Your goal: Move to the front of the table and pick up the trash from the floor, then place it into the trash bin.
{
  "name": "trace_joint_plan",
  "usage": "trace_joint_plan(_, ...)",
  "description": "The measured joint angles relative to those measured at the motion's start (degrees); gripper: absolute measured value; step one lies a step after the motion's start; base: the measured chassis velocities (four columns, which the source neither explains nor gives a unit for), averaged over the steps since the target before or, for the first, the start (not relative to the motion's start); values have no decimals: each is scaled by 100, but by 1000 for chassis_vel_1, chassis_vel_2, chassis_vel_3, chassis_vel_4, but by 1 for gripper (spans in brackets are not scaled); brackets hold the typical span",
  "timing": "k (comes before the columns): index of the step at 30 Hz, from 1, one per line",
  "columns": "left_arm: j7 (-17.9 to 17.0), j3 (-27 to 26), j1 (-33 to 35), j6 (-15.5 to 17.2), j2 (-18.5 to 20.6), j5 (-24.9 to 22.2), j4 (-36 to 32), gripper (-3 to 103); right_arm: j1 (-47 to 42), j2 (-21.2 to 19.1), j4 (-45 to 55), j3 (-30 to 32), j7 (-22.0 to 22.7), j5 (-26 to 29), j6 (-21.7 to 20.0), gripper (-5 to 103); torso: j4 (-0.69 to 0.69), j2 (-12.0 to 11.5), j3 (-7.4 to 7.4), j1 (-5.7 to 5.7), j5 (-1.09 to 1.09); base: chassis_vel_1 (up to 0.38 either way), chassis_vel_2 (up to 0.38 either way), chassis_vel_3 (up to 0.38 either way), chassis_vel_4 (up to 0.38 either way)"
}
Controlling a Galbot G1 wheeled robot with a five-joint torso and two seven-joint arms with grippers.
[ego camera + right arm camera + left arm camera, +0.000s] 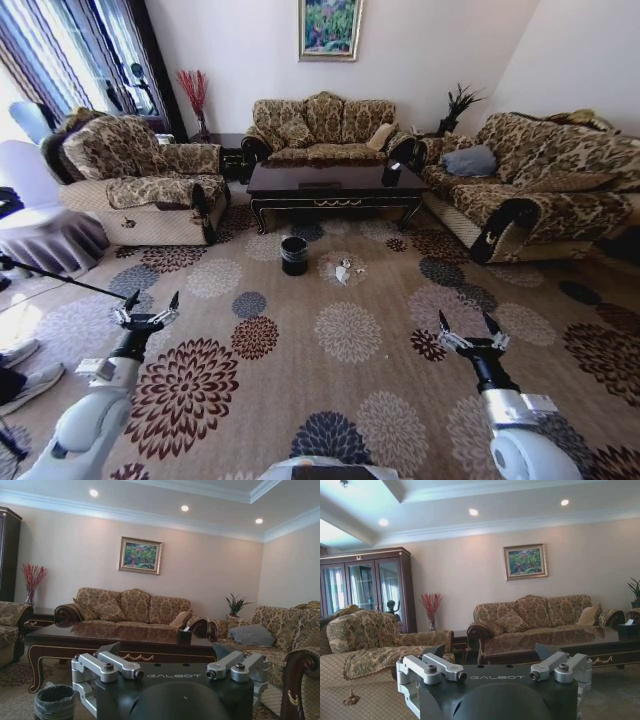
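Observation:
The dark glossy table stands far ahead between the sofas, on the flower-patterned floor. In front of it the small black trash bin stands upright, and the trash, white crumpled pieces, lies just to the bin's right. My left gripper is raised low on the left, open and holding nothing. My right gripper is raised low on the right, also open and holding nothing. Both are well short of the trash. The right wrist view shows the table and the lined bin beyond my open right gripper. The left wrist view shows my left gripper before the table.
An armchair stands at the left, a sofa behind the table and another sofa at the right. A dark tissue box sits on the table's right end. A draped chair and tripod legs are at the far left.

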Motion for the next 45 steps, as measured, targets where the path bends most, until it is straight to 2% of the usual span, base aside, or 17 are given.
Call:
trace_joint_plan(15,-12,4,136,-11,-62,58,2,100,-36,-11,12,4,26,-50,21,100,1,0,0,0,0,0,0,0,0)
trace_joint_plan(20,23,2,176,129,-60,-53,-149,100,-55,7,57,10,31,-50,25,100,1,-2,-1,-1,0,0,0,0,0)
trace_joint_plan(24,32,16,187,360,-92,-153,-436,100,-48,28,62,7,63,-61,23,100,0,-96,-50,-44,1,0,0,0,0)
trace_joint_plan(26,-66,26,211,475,-92,-112,-538,100,-48,31,62,5,64,-63,23,100,1,-128,-68,-58,0,0,0,0,0)
trace_joint_plan(29,-546,73,294,869,-65,-24,-840,100,-55,43,71,0,66,-64,17,100,1,-187,-100,-88,1,0,0,0,0)
trace_joint_plan(33,-734,95,303,1026,-71,-5,-939,100,-66,46,73,0,69,-63,17,100,0,-252,-133,-120,1,0,0,0,0)
trace_joint_plan(45,-799,109,330,1152,-119,10,-1011,100,-65,44,69,3,99,-55,16,100,0,-590,-320,-268,0,0,0,0,0)
